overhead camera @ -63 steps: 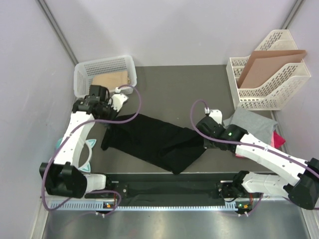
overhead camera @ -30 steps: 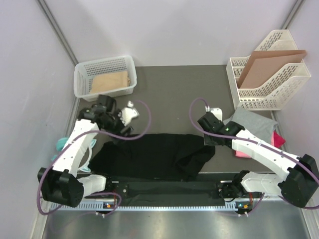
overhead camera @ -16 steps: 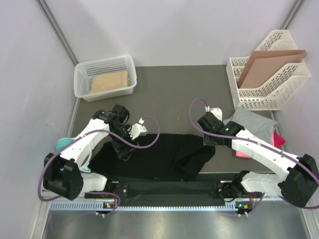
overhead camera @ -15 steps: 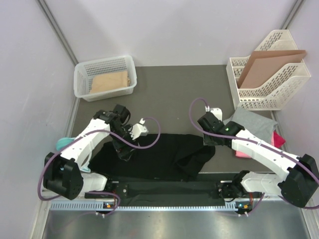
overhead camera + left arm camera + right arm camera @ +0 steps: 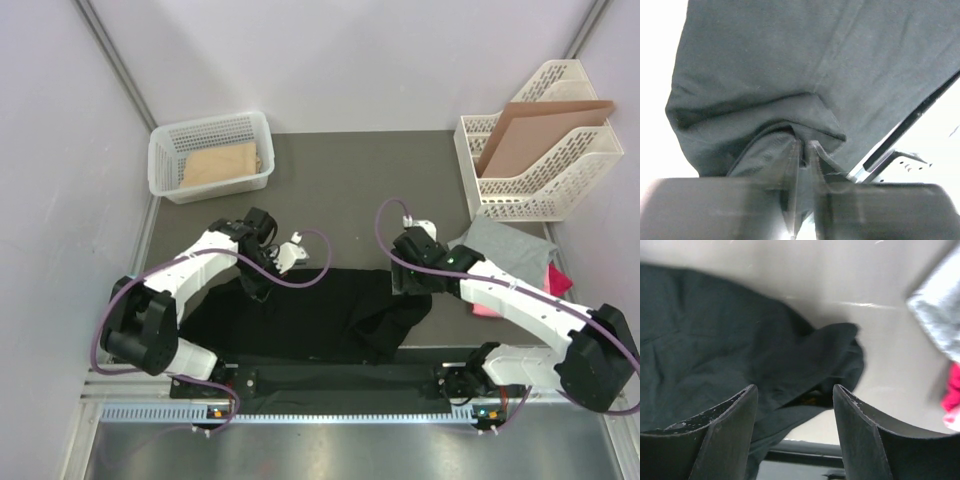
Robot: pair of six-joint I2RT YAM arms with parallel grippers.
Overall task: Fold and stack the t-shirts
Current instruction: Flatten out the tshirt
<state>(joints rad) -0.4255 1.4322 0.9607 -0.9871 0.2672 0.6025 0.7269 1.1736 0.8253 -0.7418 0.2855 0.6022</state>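
Black t-shirt, lying along the table's near edge at mid-width. The left hand, clamped on a fold, has carried it inward from the left edge. The right hand hovers with fingers apart over its right end. Folding looks barely begun.

Dark table: black t-shirt, basket, file rack
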